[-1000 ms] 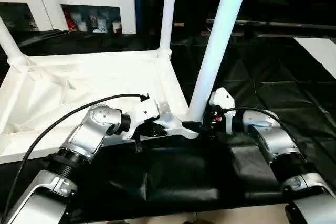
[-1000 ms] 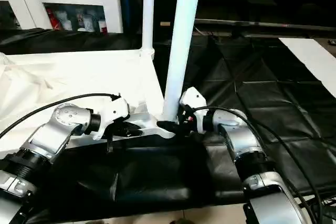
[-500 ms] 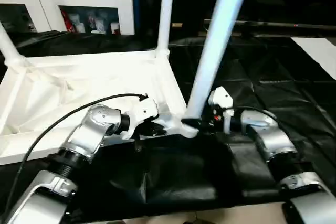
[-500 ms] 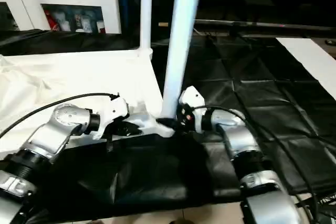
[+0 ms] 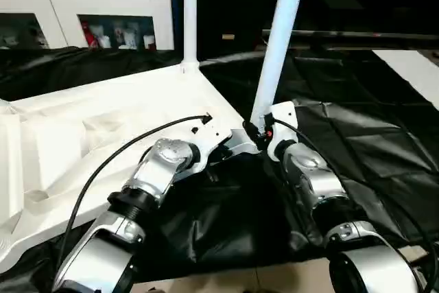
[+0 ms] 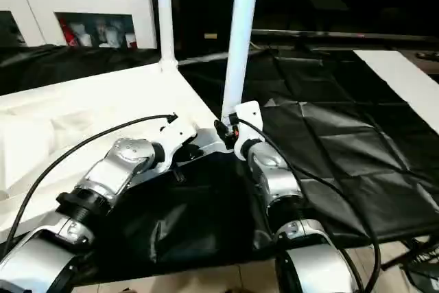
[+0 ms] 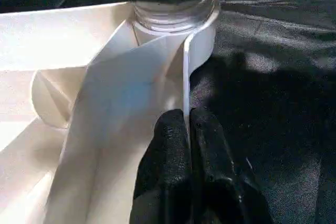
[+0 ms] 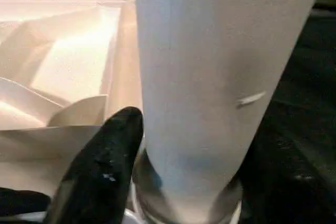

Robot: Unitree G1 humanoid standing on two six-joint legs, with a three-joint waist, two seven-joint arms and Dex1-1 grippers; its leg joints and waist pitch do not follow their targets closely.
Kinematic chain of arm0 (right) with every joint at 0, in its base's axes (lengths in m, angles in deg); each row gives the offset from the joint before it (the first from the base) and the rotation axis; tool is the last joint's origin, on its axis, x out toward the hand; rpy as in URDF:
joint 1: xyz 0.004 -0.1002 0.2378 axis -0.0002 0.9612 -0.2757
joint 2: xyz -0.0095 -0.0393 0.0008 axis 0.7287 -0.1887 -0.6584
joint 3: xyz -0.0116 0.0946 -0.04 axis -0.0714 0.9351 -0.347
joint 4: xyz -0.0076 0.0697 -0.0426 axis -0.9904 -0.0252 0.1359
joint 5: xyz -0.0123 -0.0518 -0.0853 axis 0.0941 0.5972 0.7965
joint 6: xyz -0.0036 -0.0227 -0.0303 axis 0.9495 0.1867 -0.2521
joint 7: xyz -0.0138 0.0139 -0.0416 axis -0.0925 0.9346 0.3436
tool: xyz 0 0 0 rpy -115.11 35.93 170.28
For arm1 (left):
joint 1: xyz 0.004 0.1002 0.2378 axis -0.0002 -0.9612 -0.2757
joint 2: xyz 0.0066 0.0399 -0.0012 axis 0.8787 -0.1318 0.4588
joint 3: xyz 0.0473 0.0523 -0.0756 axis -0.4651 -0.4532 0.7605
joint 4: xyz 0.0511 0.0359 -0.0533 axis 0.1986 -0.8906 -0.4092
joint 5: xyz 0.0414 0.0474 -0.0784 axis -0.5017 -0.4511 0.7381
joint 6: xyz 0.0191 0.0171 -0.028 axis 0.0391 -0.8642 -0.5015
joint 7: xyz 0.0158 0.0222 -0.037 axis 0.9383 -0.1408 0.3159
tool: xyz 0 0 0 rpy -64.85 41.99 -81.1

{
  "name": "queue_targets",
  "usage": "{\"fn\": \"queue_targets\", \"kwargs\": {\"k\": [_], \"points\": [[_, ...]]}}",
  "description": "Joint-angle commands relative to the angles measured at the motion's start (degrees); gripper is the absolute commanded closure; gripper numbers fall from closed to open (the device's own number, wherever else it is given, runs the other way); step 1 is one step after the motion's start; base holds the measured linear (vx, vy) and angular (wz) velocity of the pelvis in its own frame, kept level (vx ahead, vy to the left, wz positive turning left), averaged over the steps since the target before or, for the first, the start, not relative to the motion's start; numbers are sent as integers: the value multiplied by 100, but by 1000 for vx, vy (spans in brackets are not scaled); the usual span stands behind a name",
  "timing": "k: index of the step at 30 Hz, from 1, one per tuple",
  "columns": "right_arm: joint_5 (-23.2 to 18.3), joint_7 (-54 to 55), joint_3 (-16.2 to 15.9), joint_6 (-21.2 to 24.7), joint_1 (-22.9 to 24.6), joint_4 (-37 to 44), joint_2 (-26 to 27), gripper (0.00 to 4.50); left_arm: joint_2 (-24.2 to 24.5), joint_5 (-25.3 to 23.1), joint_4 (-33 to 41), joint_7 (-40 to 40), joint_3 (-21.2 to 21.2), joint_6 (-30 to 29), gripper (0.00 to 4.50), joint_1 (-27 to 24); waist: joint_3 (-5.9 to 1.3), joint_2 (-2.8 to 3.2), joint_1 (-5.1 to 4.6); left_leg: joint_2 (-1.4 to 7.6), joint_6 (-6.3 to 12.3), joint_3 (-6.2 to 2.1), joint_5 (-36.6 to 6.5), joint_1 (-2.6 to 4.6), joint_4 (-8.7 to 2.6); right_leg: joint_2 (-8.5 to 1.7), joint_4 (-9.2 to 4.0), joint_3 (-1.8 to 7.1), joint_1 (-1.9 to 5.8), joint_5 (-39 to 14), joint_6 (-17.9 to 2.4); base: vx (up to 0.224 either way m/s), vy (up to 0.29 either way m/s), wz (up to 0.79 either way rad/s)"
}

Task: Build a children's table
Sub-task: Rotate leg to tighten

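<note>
No text, label, brand, number or sign can be read anywhere in these views — the items behind the glass doors of the white cabinet [image 5: 103, 12] show patches of red and white, but they are too small to make out any lettering

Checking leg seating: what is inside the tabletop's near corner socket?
A white leg stands upright in the socket at the tabletop's corner. How deep its end sits is hidden by the socket wall. The right gripper is at its base.
</note>
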Motion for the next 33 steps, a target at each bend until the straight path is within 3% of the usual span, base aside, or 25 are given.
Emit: {"fn": "queue_targets", "kwargs": {"k": [1,3,6,11,12,14,16,18,20,23,25,26,27,28,32,33], "points": [[-82,-616,-292,88,104,-42,197,142,-60,135,40,-178,-96,279,450,-57,-203,-23,-27,86,82,-53,-2713,24,-516,-266,-489,106,138,-3058,-475,0,0,0],[-164,-1093,-315,115,115,72,-7,142,128,179,137,-425,-76,349,450,-147,-215,-40,2,85,135,-18,-2545,18,-510,-276,-459,145,150,-2883,-577,0,0,0],[-296,-2121,-409,180,210,431,-496,142,434,293,291,-894,-44,500,450,-291,-236,-1,68,101,261,30,-2163,0,-508,-268,-413,185,191,-2414,-723,0,0,0],[-378,-3512,-576,139,437,917,-1310,142,846,509,495,-1941,-158,731,450,-451,-250,-17,128,121,325,109,-1784,23,-460,-250,-351,243,153,-2105,-959,0,0,0],[-422,-3846,-632,153,504,1033,-1472,142,938,551,534,-2197,-209,776,450,-475,-250,6,144,125,340,119,-1781,42,-451,-247,-344,249,143,-2042,-996,55,-35,11],[-433,-4015,-651,167,533,1080,-1540,142,982,575,557,-2319,-233,797,450,-487,-290,-2,193,136,425,155,-1429,61,-418,-233,-260,267,163,-1386,-1230,73,-33,15],[-424,-4335,-735,216,588,1202,-1685,142,1072,707,687,-2649,-266,751,450,-519,-317,-3,201,117,518,151,-956,-19,-394,-218,-150,258,232,-733,-1399,62,-22,4],[-420,-4574,-810,246,615,1305,-1799,142,1122,818,766,-2876,-260,715,450,-520,-304,56,222,122,603,157,-728,-25,-360,-201,-79,257,225,-249,-1565,27,-9,0],[-407,-4673,-850,234,615,1329,-1842,142,1132,851,776,-2938,-250,681,450,-503,-313,47,230,133,570,151,-793,-27,-363,-202,-59,243,257,-261,-1589,0,0,0],[-359,-4869,-950,204,597,1279,-1934,142,1117,837,654,-2995,-208,760,450,-420,-294,8,239,138,531,157,-987,-8,-374,-210,-93,244,242,-569,-1559,0,0,0],[-365,-4926,-973,226,605,1280,-1938,142,1115,844,650,-2996,-187,752,450,-418,-276,7,238,138,448,149,-1191,-12,-390,-229,-139,252,238,-1014,-1430,0,0,0],[-360,-4978,-985,258,605,1275,-1926,157,1118,867,662,-2995,-160,735,450,-420,-271,-31,241,134,412,150,-1263,-10,-392,-235,-160,255,231,-1215,-1353,0,0,0],[-356,-4983,-987,266,602,1273,-1918,157,1121,869,664,-2991,-154,735,450,-420,-269,-18,247,136,395,147,-1291,-3,-396,-239,-164,258,225,-1301,-1325,0,0,0],[-344,-5002,-990,298,591,1273,-1895,157,1129,873,669,-2990,-134,733,450,-419,-261,-52,243,136,381,145,-1315,-10,-400,-243,-179,259,220,-1445,-1264,0,0,0],[-396,-5041,-989,406,540,1224,-1852,184,1141,844,648,-2912,-76,732,450,-414,-264,-63,239,135,359,131,-1220,-20,-405,-242,-168,259,222,-1479,-1178,0,0,0],[-406,-5055,-992,414,533,1212,-1844,186,1143,840,642,-2892,-62,734,450,-415,-269,-120,230,135,383,138,-1150,-31,-397,-243,-165,257,227,-1420,-1173,0,0,0]]}}
